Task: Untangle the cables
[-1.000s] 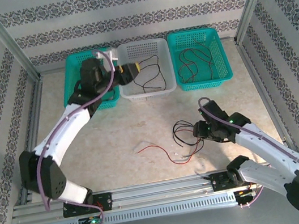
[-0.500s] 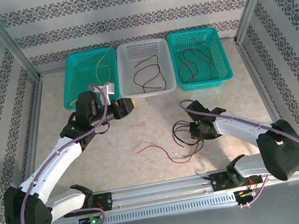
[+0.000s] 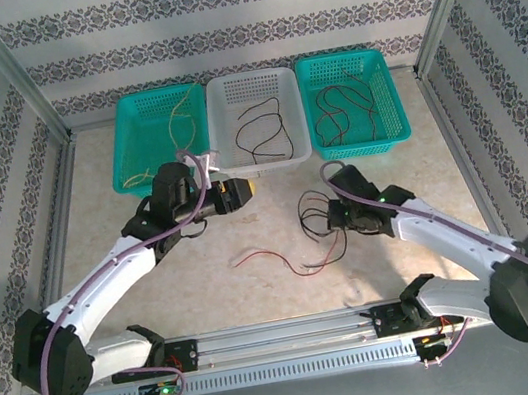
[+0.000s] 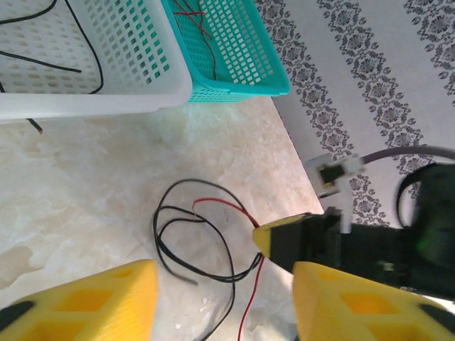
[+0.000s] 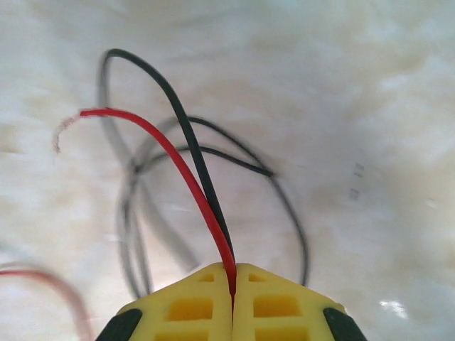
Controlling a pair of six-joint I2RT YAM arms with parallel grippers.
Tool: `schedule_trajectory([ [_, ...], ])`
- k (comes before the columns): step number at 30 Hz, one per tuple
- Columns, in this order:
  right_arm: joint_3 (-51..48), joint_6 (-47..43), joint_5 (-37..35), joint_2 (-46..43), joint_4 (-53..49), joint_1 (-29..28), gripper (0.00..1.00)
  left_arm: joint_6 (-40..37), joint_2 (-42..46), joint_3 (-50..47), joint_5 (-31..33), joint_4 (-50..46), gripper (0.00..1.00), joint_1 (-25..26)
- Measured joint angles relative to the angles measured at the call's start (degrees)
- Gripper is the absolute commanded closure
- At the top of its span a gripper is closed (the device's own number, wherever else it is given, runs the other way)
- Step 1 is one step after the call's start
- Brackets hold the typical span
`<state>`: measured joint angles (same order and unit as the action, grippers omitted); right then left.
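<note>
Evidently the right pincer [image 5: 233, 273] is pressed together on a thin red wire [image 5: 178, 167], with a thin black wire [image 5: 167, 89] running into the same seam. The likely aim is to draw the red strand free of the black loops [image 3: 314, 222] tangled on the pale marbled worktop [image 3: 203, 258]. Meanwhile the left pincer [image 4: 224, 298] hangs empty with its yellow fingers apart, just in front of the white plastic mesh basket [image 3: 265, 164], probably poised to pin or take the other strand.

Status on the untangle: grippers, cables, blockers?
Left gripper open, empty. Right gripper shut on thin red wire. Thin black wire alongside, looped across it on marble table.
</note>
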<state>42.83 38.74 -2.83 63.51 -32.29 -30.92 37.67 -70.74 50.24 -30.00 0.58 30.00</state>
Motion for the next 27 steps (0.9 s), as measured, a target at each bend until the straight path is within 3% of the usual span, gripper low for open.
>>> schedule_trajectory([
  [4, 6.95, -0.17, 4.66, -6.78, 1.31, -0.68, 1.0, 0.13, -2.45, 0.04, -0.57, 2.62, 0.42, 2.67],
  [10, 14.49, -0.68, 8.13, -9.73, 2.64, -1.99, 1.0, 0.46, -5.2, 1.09, -2.1, 5.97, 0.39, 4.9],
  [27, 17.59, -0.83, 12.46, -11.74, 2.62, -1.99, 1.0, 0.74, -4.46, 1.92, -2.71, 9.38, 0.35, 5.25],
])
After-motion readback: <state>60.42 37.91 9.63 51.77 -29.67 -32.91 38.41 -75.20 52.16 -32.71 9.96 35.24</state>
